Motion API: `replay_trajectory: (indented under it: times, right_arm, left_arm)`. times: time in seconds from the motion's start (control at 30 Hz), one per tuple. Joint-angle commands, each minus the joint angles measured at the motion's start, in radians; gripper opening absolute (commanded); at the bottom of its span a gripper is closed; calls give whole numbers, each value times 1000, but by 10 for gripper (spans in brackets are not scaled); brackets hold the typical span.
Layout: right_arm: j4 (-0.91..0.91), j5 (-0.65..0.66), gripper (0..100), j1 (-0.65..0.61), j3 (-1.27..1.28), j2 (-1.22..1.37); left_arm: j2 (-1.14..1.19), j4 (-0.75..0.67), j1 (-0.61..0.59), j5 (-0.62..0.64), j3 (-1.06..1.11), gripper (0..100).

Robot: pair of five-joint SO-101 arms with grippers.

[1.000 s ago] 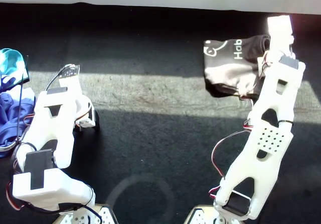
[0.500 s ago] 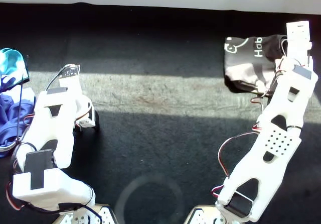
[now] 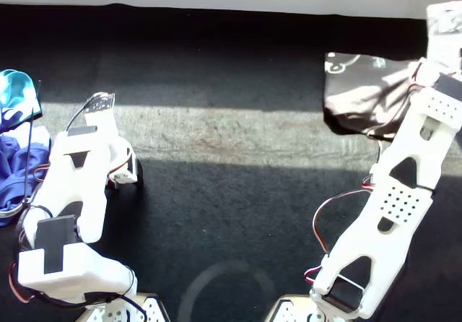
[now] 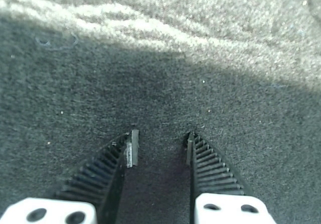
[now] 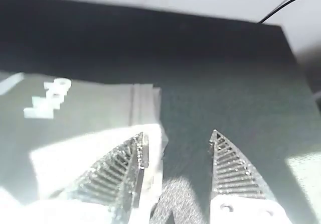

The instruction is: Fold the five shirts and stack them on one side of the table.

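High view: right arm (image 3: 393,199) stretched out to the table's far right corner, wrist over the folded black shirt (image 3: 364,94). Left arm (image 3: 72,185) bent low near the blue shirts (image 3: 14,149) heaped at the left edge. Left wrist view: left gripper (image 4: 159,146) spread above bare table (image 4: 225,58). Right wrist view: right gripper (image 5: 178,143) spread, one finger over the black shirt's edge, the other over table.

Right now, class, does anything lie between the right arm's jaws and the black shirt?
Nothing visible does. The open jaws are right at the black shirt's edge, one over the cloth, one over the bare mat.
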Motion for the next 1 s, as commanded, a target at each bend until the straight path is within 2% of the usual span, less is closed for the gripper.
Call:
replay_trajectory:
  times: [0.0,0.1,0.17,0.5,0.63,0.7,0.83,0.97]
  right_arm:
    - [188,-69,195,-15,-203,-25]
    - [420,-72,196,-30,-309,-19]
    - [498,-74,196,-35,-348,-18]
    - [516,-74,192,-53,-371,-16]
    - [699,-74,190,-105,-387,-28]
    - [720,-74,163,-130,-415,-44]
    - [722,-74,39,-137,-418,-145]
    - [722,-72,39,-156,-390,-289]
  left_arm:
    - [2,-26,19,0,2,168]
    - [2,-26,19,0,2,168]
    - [2,-26,19,0,4,168]
    - [2,-26,19,0,4,168]
    - [2,-26,19,0,-2,169]
    - [-10,-20,8,0,-5,171]
    - [-67,68,-120,0,-79,171]
    - [-168,186,-323,-6,-217,173]
